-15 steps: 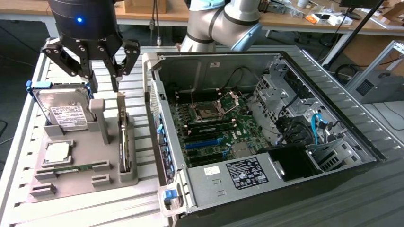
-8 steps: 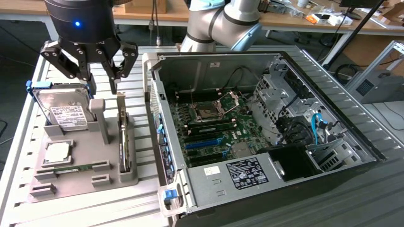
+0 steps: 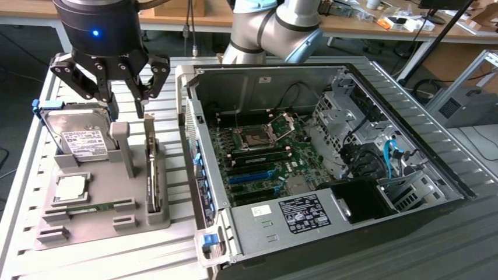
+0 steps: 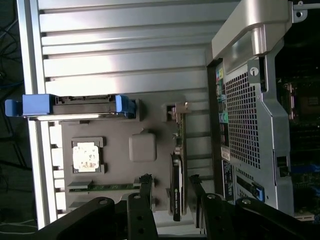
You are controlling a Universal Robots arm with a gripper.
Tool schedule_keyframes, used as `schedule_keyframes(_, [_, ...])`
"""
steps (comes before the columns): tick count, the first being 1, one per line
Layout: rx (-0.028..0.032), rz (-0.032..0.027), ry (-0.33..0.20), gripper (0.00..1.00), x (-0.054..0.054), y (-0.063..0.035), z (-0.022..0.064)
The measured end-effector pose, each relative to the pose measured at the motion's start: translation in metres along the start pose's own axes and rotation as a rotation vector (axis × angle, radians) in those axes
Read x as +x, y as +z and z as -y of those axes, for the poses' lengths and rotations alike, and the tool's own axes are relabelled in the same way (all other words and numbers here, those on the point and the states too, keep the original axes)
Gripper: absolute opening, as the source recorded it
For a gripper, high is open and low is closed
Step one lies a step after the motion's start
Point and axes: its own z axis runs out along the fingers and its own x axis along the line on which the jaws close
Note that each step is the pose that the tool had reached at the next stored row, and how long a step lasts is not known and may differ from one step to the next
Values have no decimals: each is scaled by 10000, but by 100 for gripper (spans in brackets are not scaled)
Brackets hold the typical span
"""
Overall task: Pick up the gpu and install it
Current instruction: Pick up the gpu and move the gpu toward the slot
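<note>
I have the ribbed metal counter (image 3: 467, 245) in view with the open case (image 3: 249, 87) lying on its side across it, board facing up, and the arm (image 3: 272, 29) reaching over from behind. On the exterior view's left of the case sits the grey tray (image 3: 93, 224). A drive (image 3: 78, 137) stands at its back and the gpu (image 3: 153, 175) stands on edge in a slot along the side nearest the case. The fingers (image 4: 145, 205) are part open and hold nothing. They hang above the tray, and in the wrist view they straddle one end of the card, one on each face, well short of touching it. My worry is the thinness of that card. If I come down a little off line, one tip could land on the top edge or on parts on its face instead of sliding past. A grip near one end rather than the middle could let the card cock in its slot and bind when lifted. The tray's upright post (image 3: 121, 146) stands close to the other side, so a wide approach might clip it. The blue slots (image 3: 253, 175) on the board are narrow, and a tilted card would jam there. A chip (image 3: 72, 188) and a RAM stick (image 3: 90, 207) lie lower on the tray, clear of this.
</note>
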Motion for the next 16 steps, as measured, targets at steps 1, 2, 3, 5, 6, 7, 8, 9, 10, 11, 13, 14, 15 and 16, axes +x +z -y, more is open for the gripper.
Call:
schedule_keyframes(1, [0,0,0,42,0,2,6])
schedule_keyframes(2, [0,0,0,42,-1,6,14])
schedule_keyframes(3, [-1,1,0,42,-1,9,24])
schedule_keyframes(5, [-2,1,0,42,-2,17,59])
schedule_keyframes(6, [-1,1,1,42,-3,20,71])
schedule_keyframes(7, [-1,1,0,42,-3,22,81])
schedule_keyframes(8, [-1,1,0,42,-4,24,92])
schedule_keyframes(9, [-1,1,0,42,-5,26,100])
schedule_keyframes(10, [-1,1,0,42,-5,28,108])
schedule_keyframes(11, [-1,1,0,42,-6,30,115])
schedule_keyframes(13, [-1,1,0,42,-6,34,128])
schedule_keyframes(14, [-1,1,1,42,-6,35,134])
schedule_keyframes(15, [-1,1,1,42,-7,38,142])
schedule_keyframes(16, [-1,1,1,42,-7,40,148])
